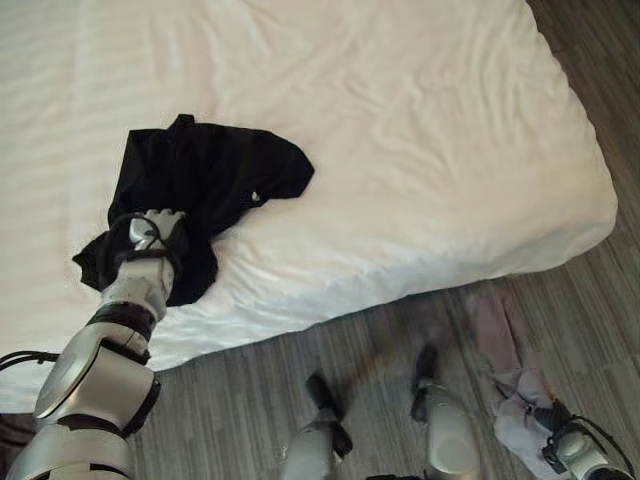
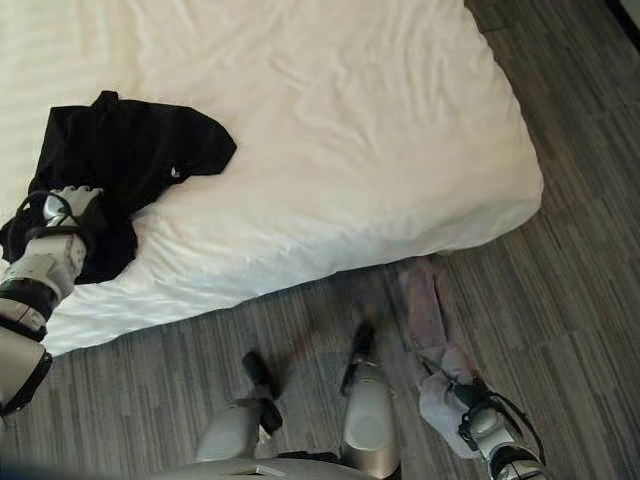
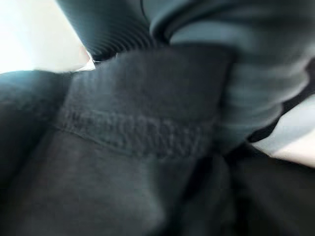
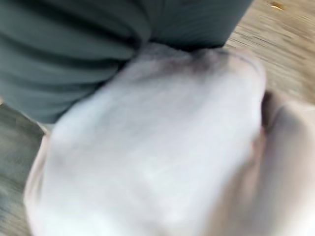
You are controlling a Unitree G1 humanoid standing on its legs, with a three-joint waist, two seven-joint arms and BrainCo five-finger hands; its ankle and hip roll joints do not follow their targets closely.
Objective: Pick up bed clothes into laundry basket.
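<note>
left hand (image 1: 148, 240): reached onto bed (image 1: 420, 150), fingers buried in black garment (image 1: 200, 175), grip unreadable | right hand (image 2: 482, 422): low, clutching pale cloth (image 2: 432, 330)

A bedroom, in a home or hotel. A wide bed (image 1: 420, 130) made up with a rumpled white sheet takes up most of the space, and grey wood-grain plank flooring (image 2: 560, 290) runs beside it. A black garment (image 1: 200, 175) lies on the bed near its edge, and a pale pink garment (image 2: 430, 320) is held in the right hand beside it.
</note>
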